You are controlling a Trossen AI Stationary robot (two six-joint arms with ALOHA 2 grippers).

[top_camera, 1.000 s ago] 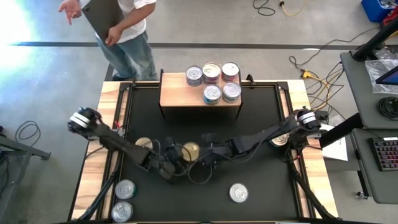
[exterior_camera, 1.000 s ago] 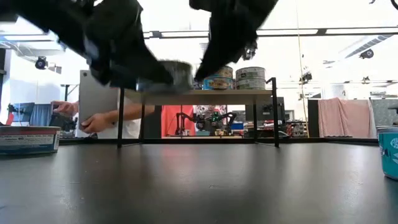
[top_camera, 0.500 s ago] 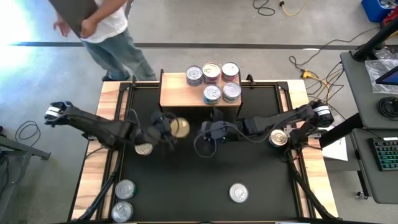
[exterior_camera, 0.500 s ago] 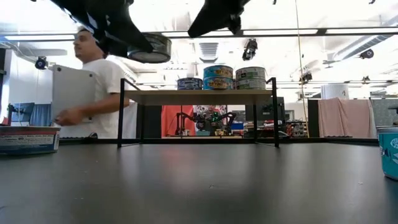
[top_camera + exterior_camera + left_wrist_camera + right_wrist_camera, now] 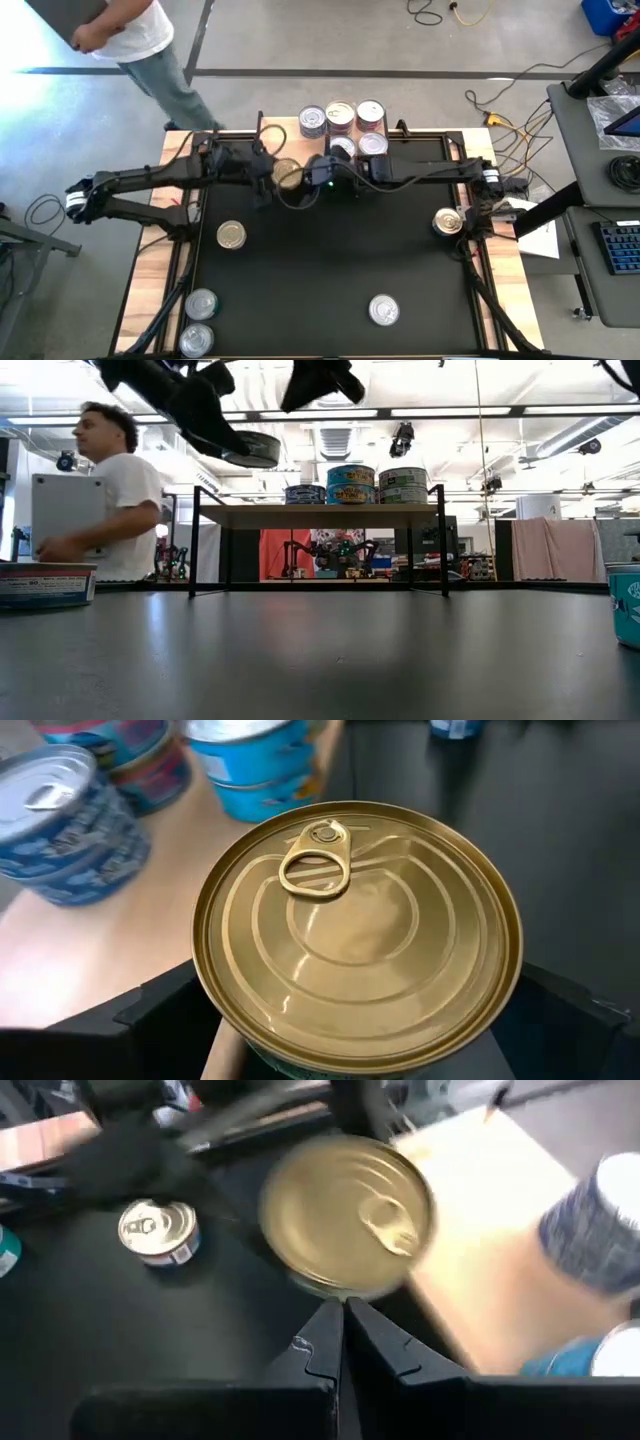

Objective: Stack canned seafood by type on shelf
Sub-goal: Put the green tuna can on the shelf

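high view, looking straight down: a low light-wood shelf (image 5: 300,152) on thin black legs stands at the far edge of a large black mat (image 5: 330,260). five flat round silver-lidded tins (image 5: 343,130) cluster on the shelf's right half, three along the back and two in front; its left half is bare wood. from table height two of these are stacks of two, with blue and teal side labels whose print is too small to read.

the left gripper (image 5: 272,176) reaches in from the left at the shelf's front edge, its fingers spread wide around a flat round gold-lidded tin (image 5: 288,175), holding it in the air. in the left wrist view the gold lid (image 5: 355,935) shows a ring pull and raised rings, no writing, with shelf wood and blue-labelled tins just beyond it. the low view shows this tin (image 5: 250,450) tilted, above the height of the shelf top.

the right gripper (image 5: 322,172) hangs just beside the gold tin, fingers pressed together and empty.

loose tins lie well apart on the mat: one gold-lidded at the left (image 5: 231,235), one silver near the front (image 5: 383,309), one at the right edge (image 5: 447,221), and two silver at the front left corner (image 5: 200,303). the mat's middle is open.

a person (image 5: 130,40) in a white shirt stands beyond the table's far left corner, holding a flat grey thing.
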